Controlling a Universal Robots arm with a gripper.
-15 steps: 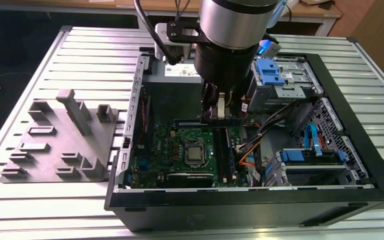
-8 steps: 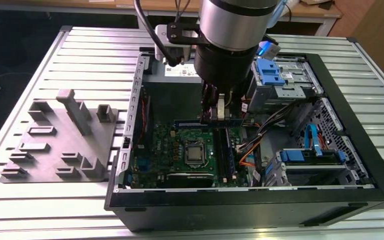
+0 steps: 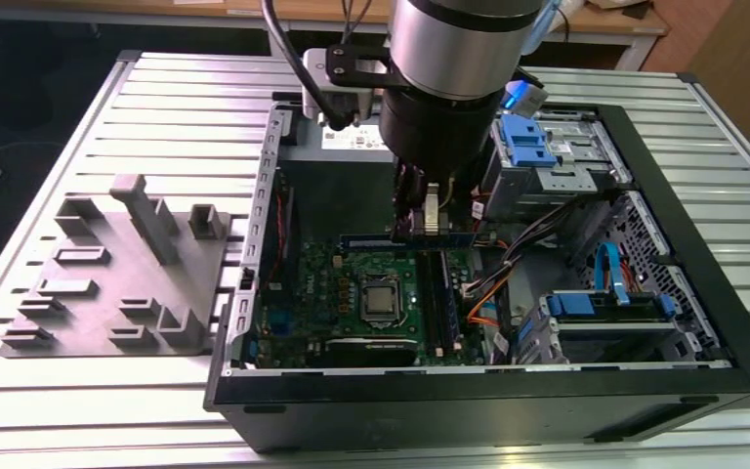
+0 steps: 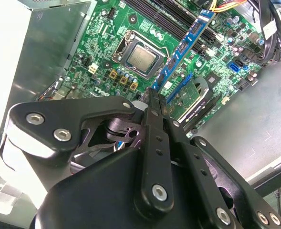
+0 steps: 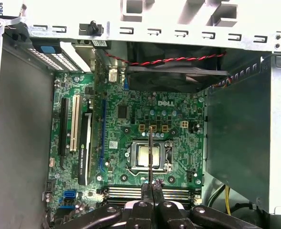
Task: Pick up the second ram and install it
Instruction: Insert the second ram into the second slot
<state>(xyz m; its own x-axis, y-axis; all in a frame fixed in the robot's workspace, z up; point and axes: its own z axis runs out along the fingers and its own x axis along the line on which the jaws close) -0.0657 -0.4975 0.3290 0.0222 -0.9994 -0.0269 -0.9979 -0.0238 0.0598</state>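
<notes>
The second ram is a thin dark blue strip held level over the green motherboard, inside the open computer case. My gripper is shut on it from above. In the exterior view the strip lies crosswise to the long black slot rails, just behind their far ends. In the second wrist view the ram runs out from my gripper over the board. In the first wrist view the ram shows edge-on as a thin line over the processor socket, rising from my gripper.
A grey slotted fixture stands on the table at the exterior view's left. Blue drive cages and loose cables crowd the case's right side. The case's black wall runs along the front. A fan sits beside the board.
</notes>
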